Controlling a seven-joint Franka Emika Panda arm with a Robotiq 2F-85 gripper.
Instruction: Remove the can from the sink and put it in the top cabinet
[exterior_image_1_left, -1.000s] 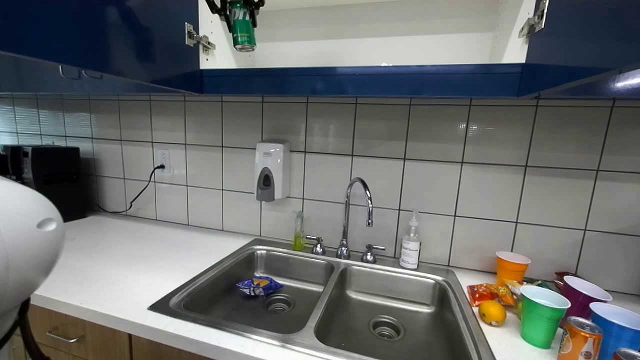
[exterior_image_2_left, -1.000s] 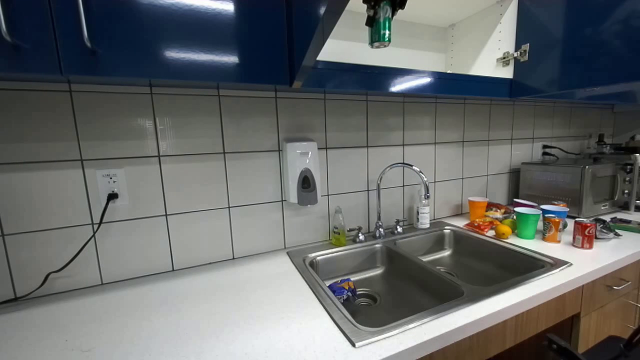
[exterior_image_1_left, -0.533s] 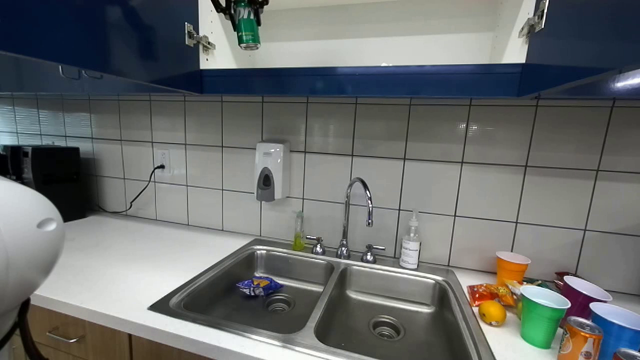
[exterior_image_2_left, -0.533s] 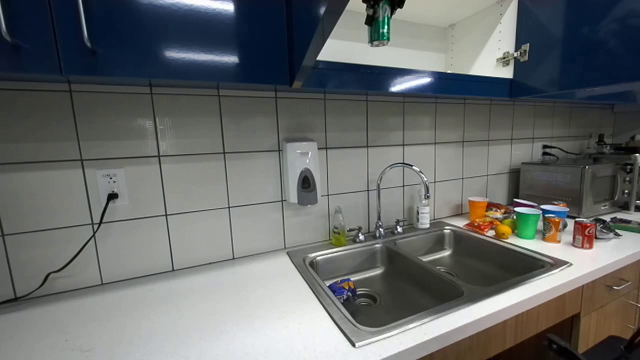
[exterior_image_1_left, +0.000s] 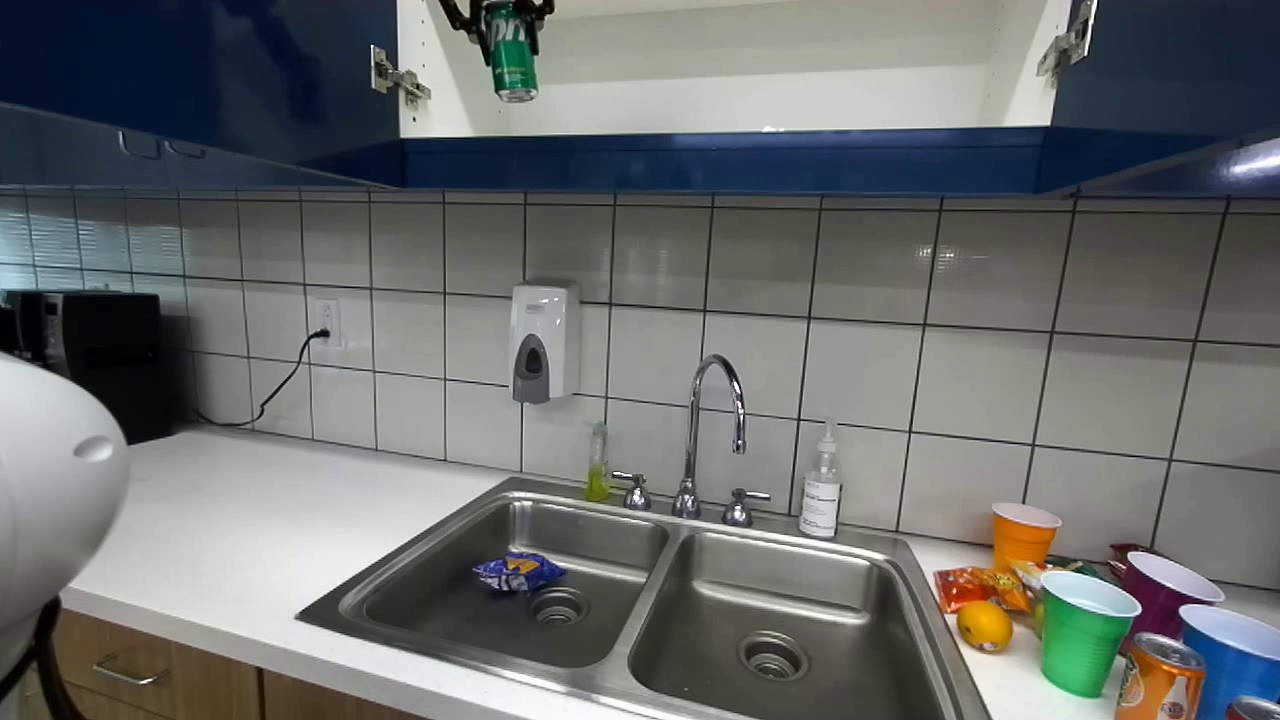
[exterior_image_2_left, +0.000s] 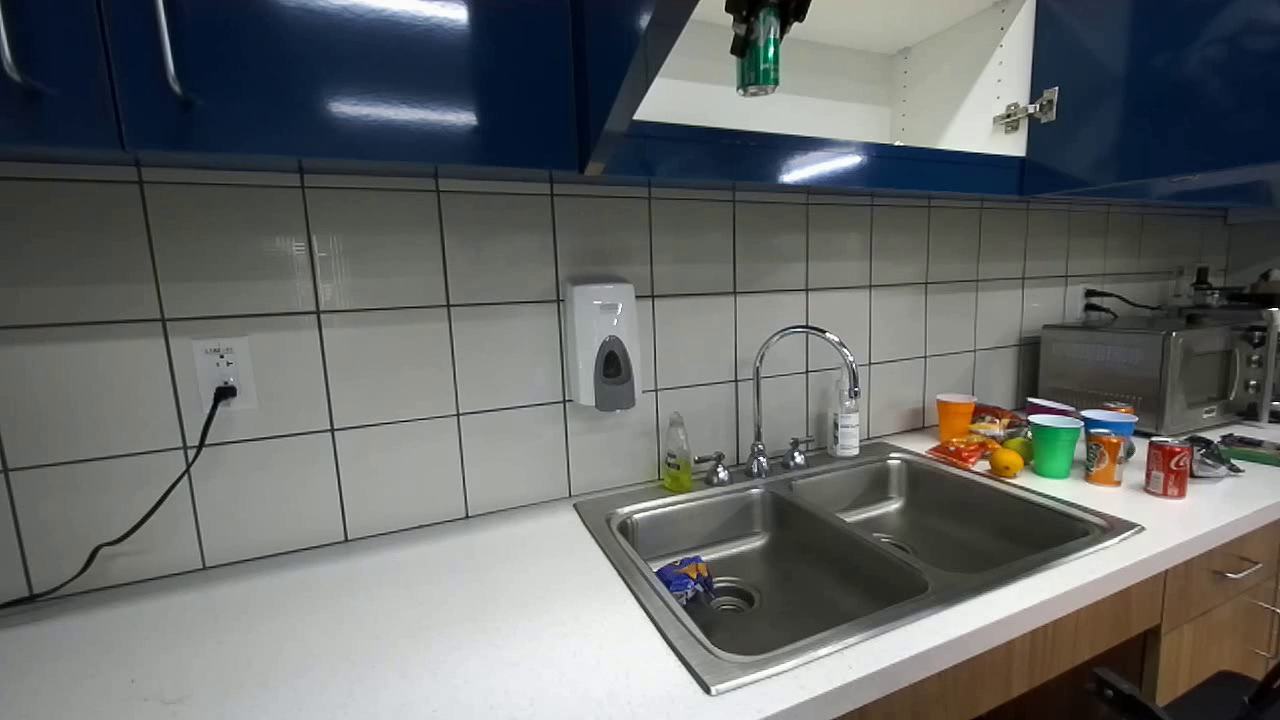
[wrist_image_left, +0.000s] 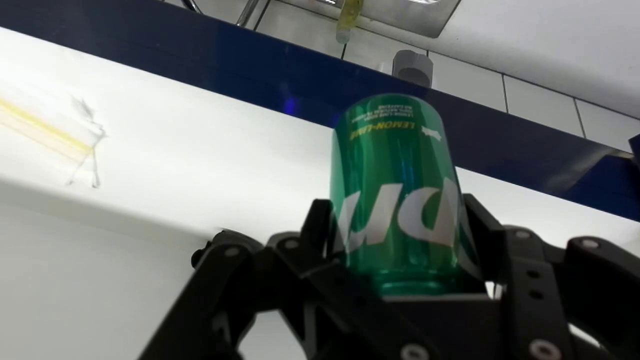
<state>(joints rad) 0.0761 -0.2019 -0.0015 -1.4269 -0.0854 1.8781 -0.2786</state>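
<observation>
The tool (wrist_image_left: 395, 215) grips a green can (exterior_image_1_left: 515, 75), base down and nearly upright. In both exterior views the can shows against the opening of the blue cabinet (exterior_image_1_left: 720, 160), toward its left side and above the bottom edge; how far inside it hangs, I cannot tell. In the sink (exterior_image_1_left: 648, 600), a blue snack bag (exterior_image_1_left: 518, 571) lies just beside a drain (exterior_image_1_left: 558, 606), and a faucet (exterior_image_1_left: 687, 500) rises from the back edge. On the counter (exterior_image_1_left: 300, 530), by the sink's right edge, are a green cup (exterior_image_1_left: 1088, 645) and a yellow fruit (exterior_image_1_left: 985, 627).
</observation>
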